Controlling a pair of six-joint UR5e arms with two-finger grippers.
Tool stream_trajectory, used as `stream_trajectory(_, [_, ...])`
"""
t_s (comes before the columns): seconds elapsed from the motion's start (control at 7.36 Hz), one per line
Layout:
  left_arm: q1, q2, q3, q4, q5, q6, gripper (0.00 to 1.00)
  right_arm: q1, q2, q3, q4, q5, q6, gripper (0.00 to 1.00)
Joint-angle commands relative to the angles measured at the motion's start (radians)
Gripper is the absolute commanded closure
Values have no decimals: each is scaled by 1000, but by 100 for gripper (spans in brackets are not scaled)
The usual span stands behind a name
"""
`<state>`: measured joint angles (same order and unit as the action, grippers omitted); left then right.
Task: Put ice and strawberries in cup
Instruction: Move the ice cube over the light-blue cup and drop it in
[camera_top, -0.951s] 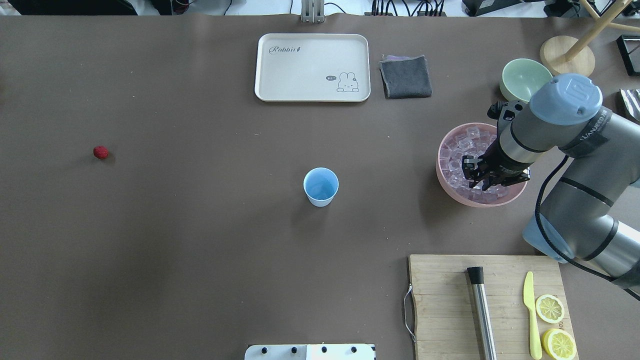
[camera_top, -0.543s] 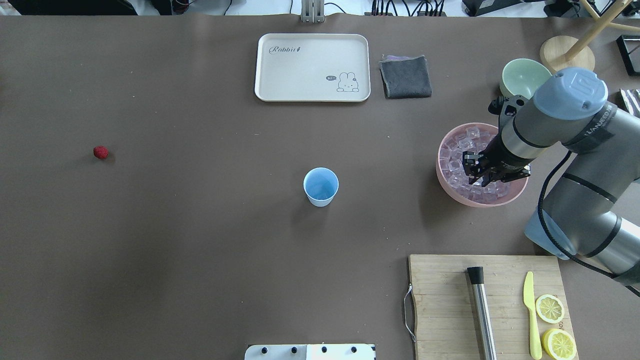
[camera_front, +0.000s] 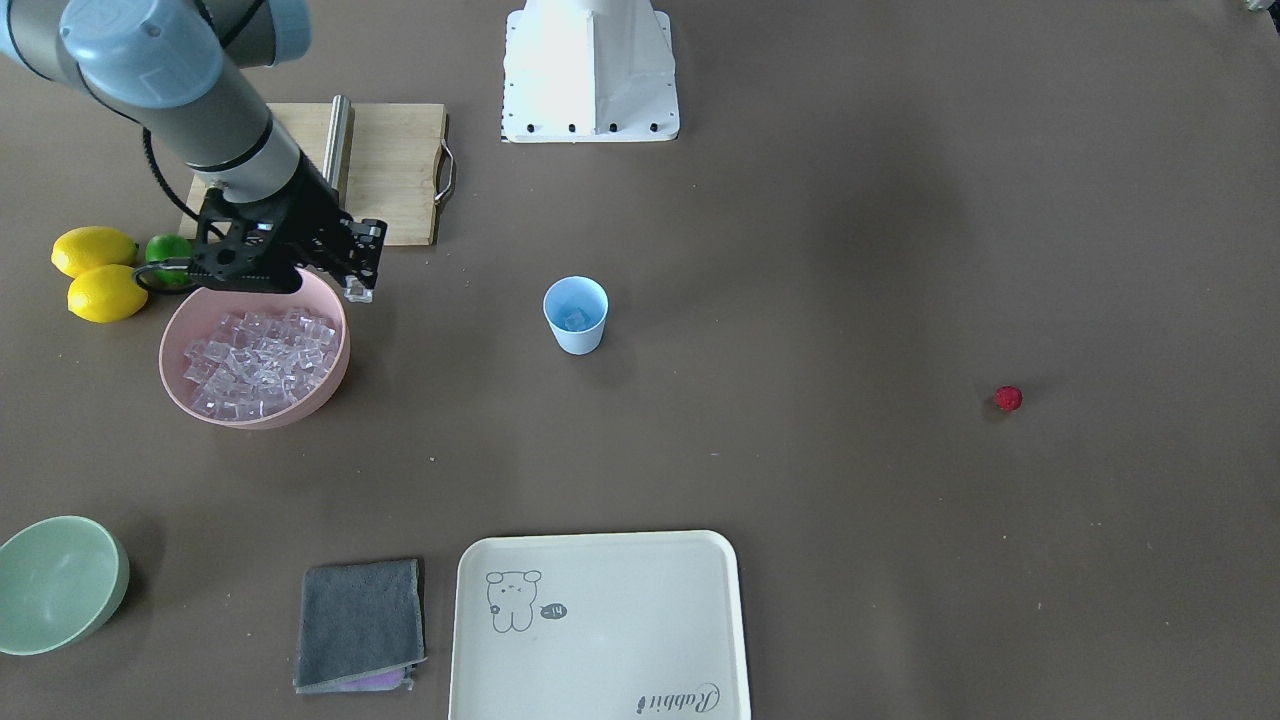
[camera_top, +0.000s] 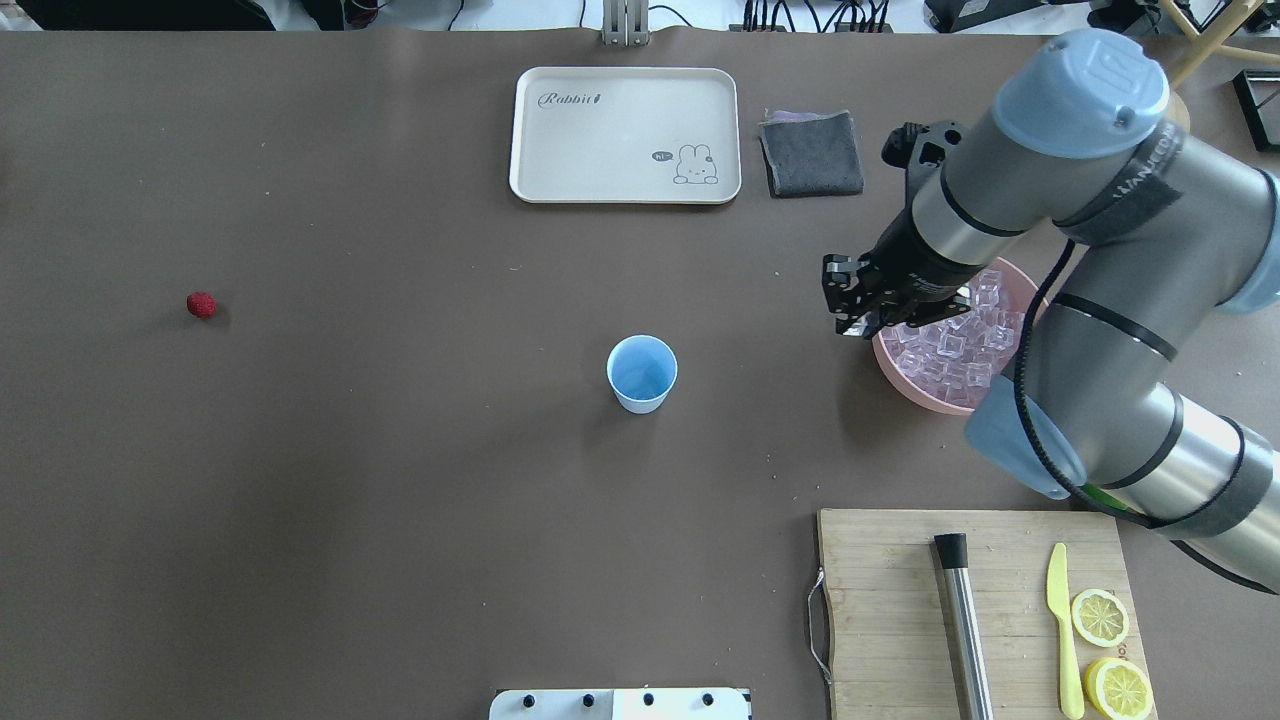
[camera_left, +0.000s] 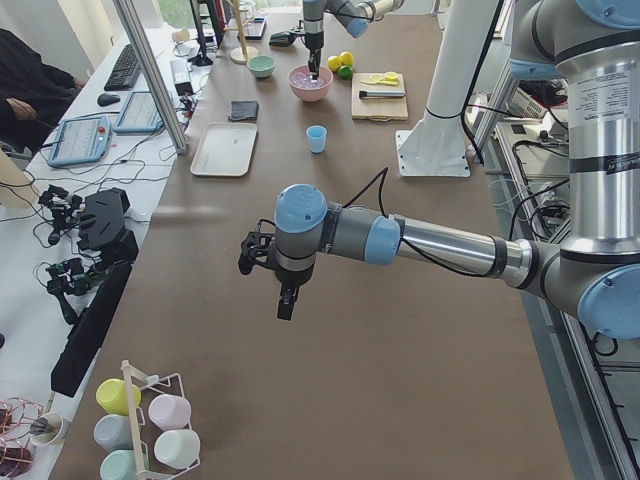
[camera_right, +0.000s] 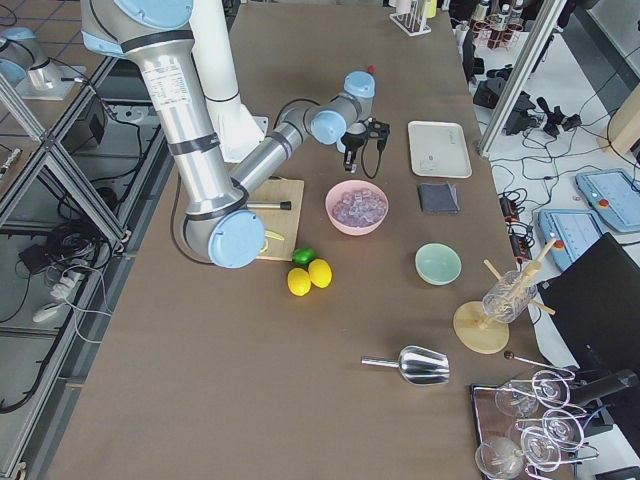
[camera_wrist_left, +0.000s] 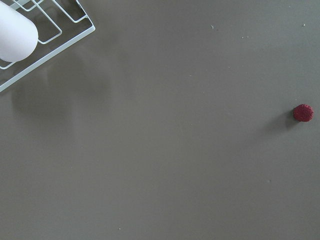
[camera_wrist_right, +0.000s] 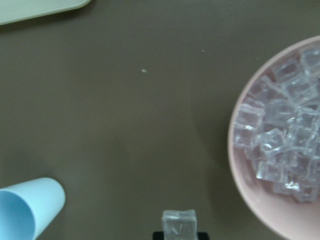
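My right gripper (camera_top: 852, 326) hangs just past the left rim of the pink bowl (camera_top: 930, 402), shut on one clear ice cube (camera_wrist_right: 179, 222) that shows between its fingers in the right wrist view. More ice (camera_front: 255, 358) fills the bowl. The light blue cup (camera_top: 641, 372) stands upright mid-table, well to the gripper's left, with a pale glassy piece at its bottom (camera_front: 574, 319). The red strawberry (camera_top: 201, 305) lies alone at the far left. My left gripper (camera_left: 285, 303) hovers over bare table in the exterior left view only; it is empty, but I cannot tell whether it is open or shut.
A cream tray (camera_top: 625, 135) and a grey cloth (camera_top: 811, 152) lie at the back. A cutting board (camera_top: 890, 620) with a steel rod, yellow knife and lemon halves sits front right. Beside the pink bowl are lemons (camera_front: 95, 270), a lime (camera_front: 165, 247) and a green bowl (camera_front: 55, 580).
My right gripper has risen out of the pink bowl and moved left past its rim, towards the cup, carrying an ice cube. Cup and strawberry have not moved.
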<state>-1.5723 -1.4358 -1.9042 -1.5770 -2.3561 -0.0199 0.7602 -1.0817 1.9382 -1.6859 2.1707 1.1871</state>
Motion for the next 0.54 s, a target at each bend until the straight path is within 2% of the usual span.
stream_trajectory(0.0, [0, 0, 0, 0, 1, 0, 3, -92, 177, -74, -34, -44, 116, 100])
stream_trajectory(0.14, [0, -2, 7, -1, 1, 2, 3, -128, 253, -152, -32, -86, 153, 100])
stream_trajectory(0.27, [0, -2, 4, -2, 1, 2, 3, -146, 291, -209, -18, -91, 161, 100])
stream_trajectory(0.41, [-2, -2, -1, -2, 1, 2, 3, -168, 292, -247, 38, -107, 172, 100])
